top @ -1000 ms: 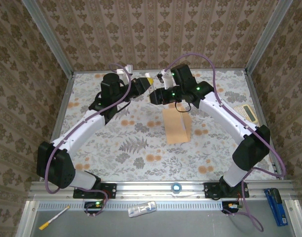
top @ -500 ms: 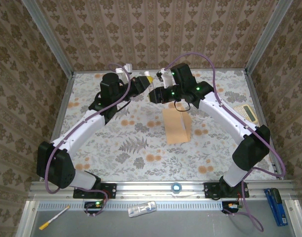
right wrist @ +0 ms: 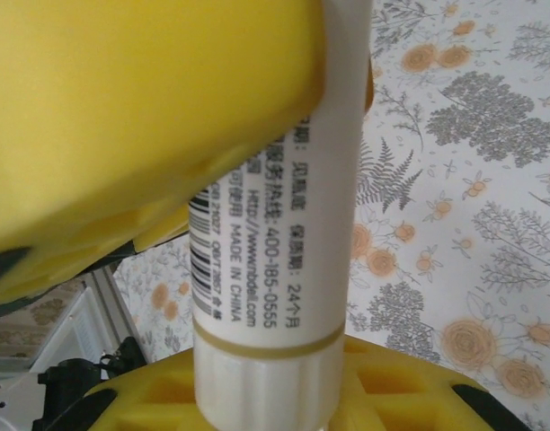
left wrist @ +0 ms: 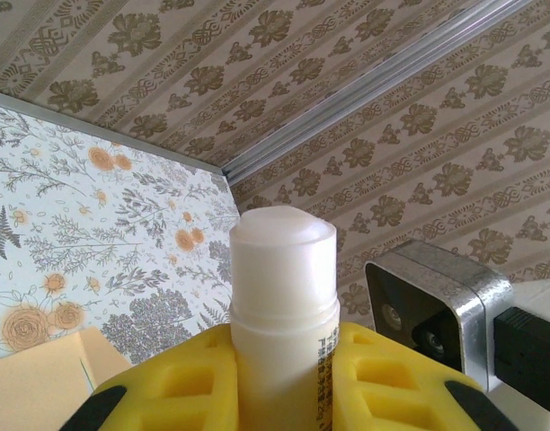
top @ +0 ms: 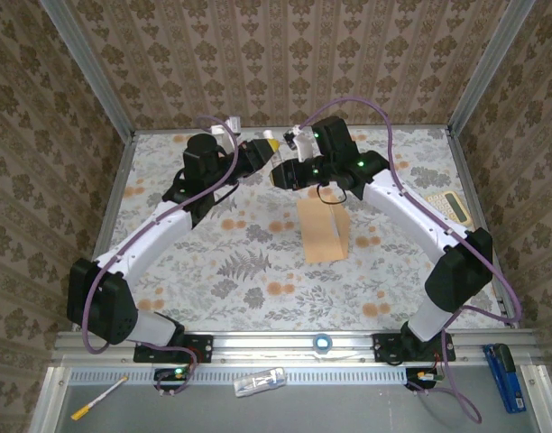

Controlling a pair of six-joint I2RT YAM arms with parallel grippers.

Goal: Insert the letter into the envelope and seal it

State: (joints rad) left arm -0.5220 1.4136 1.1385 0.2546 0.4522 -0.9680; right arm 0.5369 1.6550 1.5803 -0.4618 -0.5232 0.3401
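Still, little has changed: my left gripper point(left wrist: 284, 364) stays clamped on the glue stick point(right wrist: 275, 224) and my right gripper is still closing on its end, so the envelope point(top: 326, 230), I think, waits unsealed.

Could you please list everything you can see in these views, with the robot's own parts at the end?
glue stick: one, white with a printed label, held in the left gripper above the far part of the table.
envelope: one, tan, flat on the middle of the table.
calculator: one, pale yellow, right side of the table.
tablecloth: one, floral, covering the table.
blue object: one, near ledge, right corner.
pen: one, white with a yellow tip, near ledge, left.
small whitish item: one, near ledge, centre; too small to identify.
left gripper: yellow fingers, closed on the glue stick.
right gripper: yellow fingers, closing on its ribbed end.
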